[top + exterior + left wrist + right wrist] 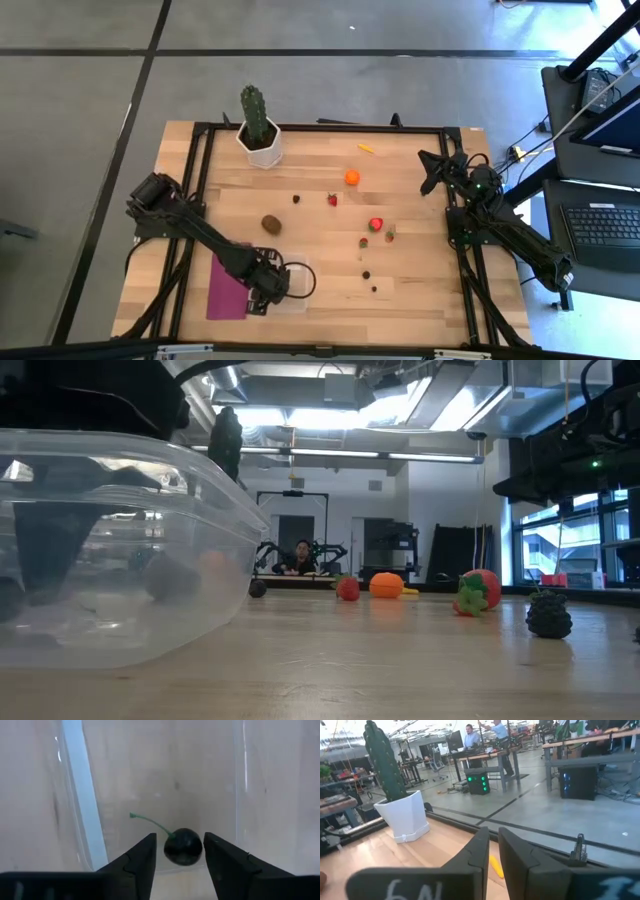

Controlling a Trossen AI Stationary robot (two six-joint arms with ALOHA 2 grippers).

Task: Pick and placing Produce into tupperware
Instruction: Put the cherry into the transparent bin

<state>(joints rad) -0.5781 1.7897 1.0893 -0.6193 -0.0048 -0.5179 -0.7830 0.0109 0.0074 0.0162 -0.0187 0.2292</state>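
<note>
**Inspector A:** Landmark is the tupperware (300,285), a clear tub at the near edge of the table. What surrounds it?

**Inspector B:** A flat magenta rectangle (226,293) lies just beside it, on the side toward the left arm's base. A brown kiwi (271,224) sits beyond the tub, near it. Farther off are strawberries (376,224), an orange ball (352,177), small dark berries (366,273) and a thin yellow piece (368,149). A green cactus (256,115) in a white pot stands at the table's far edge, well apart from the tub.

**Inspector A:** Any obstruction?

**Inspector B:** In the low view the tub's wall (150,550) fills the foreground, and the dark shape of the left arm shows blurred through it.

**Inspector A:** State of the left gripper (180,855)?

**Inspector B:** It is over the tub, pointing down into it. Its fingers (140,857) stand apart, with a dark cherry (183,847) on a green stem between them. Narrow gaps show on both sides of the cherry; it is not clamped. Whether the cherry rests on the tub floor cannot be told.

**Inspector A:** And the right gripper (491,851)?

**Inspector B:** It waits well apart from the tub, at the far right of the table, nearly together and holding nothing.
</note>
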